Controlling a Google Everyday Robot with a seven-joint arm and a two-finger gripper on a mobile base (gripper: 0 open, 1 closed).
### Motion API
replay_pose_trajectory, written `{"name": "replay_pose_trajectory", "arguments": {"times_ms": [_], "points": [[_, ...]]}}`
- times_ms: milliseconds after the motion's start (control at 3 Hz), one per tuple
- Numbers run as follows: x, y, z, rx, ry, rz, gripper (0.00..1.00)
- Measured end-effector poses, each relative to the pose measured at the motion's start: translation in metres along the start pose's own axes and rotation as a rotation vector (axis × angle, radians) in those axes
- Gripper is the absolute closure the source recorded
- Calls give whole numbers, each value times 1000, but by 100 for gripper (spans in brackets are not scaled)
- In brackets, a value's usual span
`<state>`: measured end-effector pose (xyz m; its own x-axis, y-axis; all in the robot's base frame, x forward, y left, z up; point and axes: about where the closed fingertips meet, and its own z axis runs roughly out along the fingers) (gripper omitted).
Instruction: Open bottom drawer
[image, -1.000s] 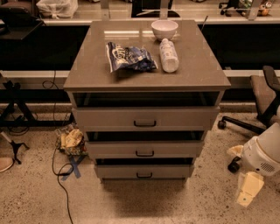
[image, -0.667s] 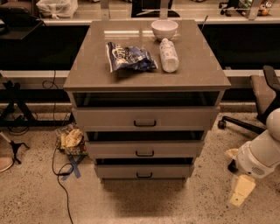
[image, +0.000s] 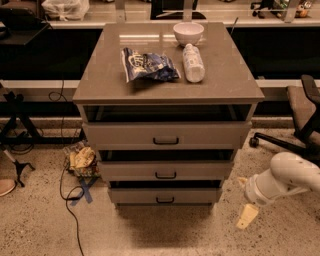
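Note:
A grey-beige cabinet with three drawers stands in the middle. The bottom drawer (image: 165, 196) has the narrowest front and a small black bar handle (image: 165, 200); its front sits nearly flush under the middle drawer (image: 166, 171). The top drawer (image: 166, 135) is the widest. My gripper (image: 247, 216) hangs low at the right, near the floor, to the right of the bottom drawer and apart from it. The white arm (image: 285, 180) reaches in from the right edge.
On the cabinet top (image: 100, 80) lie a blue chip bag (image: 146, 64), a white bottle (image: 193, 62) and a white bowl (image: 188, 33). An office chair (image: 300, 120) stands at the right. A crumpled bag (image: 81, 159) and cables (image: 67, 200) lie on the floor at the left.
My arm and gripper have moved left, toward the cabinet's lower right corner. The drawers have not moved.

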<state>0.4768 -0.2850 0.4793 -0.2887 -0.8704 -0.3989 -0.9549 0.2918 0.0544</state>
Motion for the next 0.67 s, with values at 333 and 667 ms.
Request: {"name": "replay_pose_trajectory", "arguments": {"times_ms": [333,667], "points": [[7,17,19,-48,-3,22,0],[7,16,21,-49,-3,12,0]]}}
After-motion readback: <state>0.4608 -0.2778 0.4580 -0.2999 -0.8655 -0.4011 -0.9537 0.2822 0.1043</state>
